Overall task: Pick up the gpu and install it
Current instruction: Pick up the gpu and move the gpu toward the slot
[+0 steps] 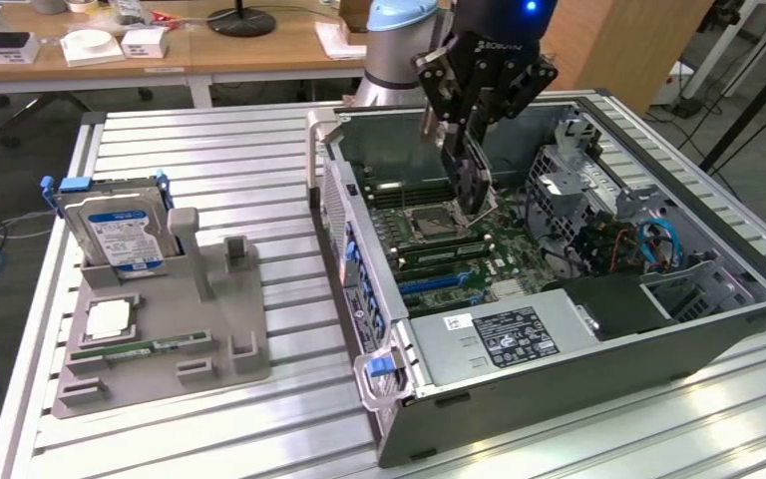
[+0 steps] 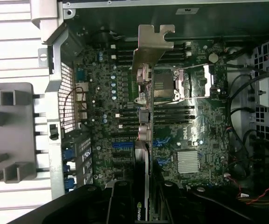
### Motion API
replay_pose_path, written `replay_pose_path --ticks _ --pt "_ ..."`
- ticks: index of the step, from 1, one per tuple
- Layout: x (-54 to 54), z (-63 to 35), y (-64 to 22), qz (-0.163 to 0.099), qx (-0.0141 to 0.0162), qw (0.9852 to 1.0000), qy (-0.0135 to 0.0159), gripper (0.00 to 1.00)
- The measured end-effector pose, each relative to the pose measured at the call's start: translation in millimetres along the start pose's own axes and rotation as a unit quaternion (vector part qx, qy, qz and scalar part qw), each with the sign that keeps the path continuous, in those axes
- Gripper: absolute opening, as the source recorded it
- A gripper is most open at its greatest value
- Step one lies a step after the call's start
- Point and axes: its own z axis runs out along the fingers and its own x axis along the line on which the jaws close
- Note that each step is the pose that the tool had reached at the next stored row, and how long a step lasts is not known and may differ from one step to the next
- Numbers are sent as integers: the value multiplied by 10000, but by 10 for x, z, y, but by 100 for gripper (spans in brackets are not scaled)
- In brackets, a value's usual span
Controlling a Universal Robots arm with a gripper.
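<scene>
Over the open case's (image 1: pixel 557 394) motherboard (image 2: pixel 101 107), my gripper's (image 1: pixel 469 150) pinched partway shut on the gpu (image 1: pixel 477 192), which hangs lengthwise below, bracket out to one side.

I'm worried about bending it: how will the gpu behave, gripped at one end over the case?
Likely stiff: the gpu hangs straight from the gripper, with no sag. Probably light, being a thin board. Gripped at one end, with the bracket farthest out, it may twist if bumped on the case.
</scene>
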Motion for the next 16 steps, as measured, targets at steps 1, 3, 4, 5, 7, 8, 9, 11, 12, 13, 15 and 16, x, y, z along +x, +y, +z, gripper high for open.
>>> replay_pose_path --ticks 1,3,4,5,7,8,9,11,12,13,15,16 --pt "-15 0 1 0 0 10000 0 26" --pt "-43 0 3 0 0 10000 0 26" --pt "-58 1 4 0 0 10000 0 26" --pt "-73 1 5 1 0 10000 0 26" --pt "-104 2 8 0 0 10000 0 26" --pt "-120 2 9 1 0 10000 0 26" --pt "-138 2 10 1 0 10000 0 26" --pt "-171 2 13 0 0 10000 0 26" --pt "-188 2 14 0 0 10000 0 26" --pt "-203 3 15 0 0 10000 0 26" --pt "-237 3 18 0 0 10000 0 26" --pt "-254 3 19 0 0 10000 0 26"
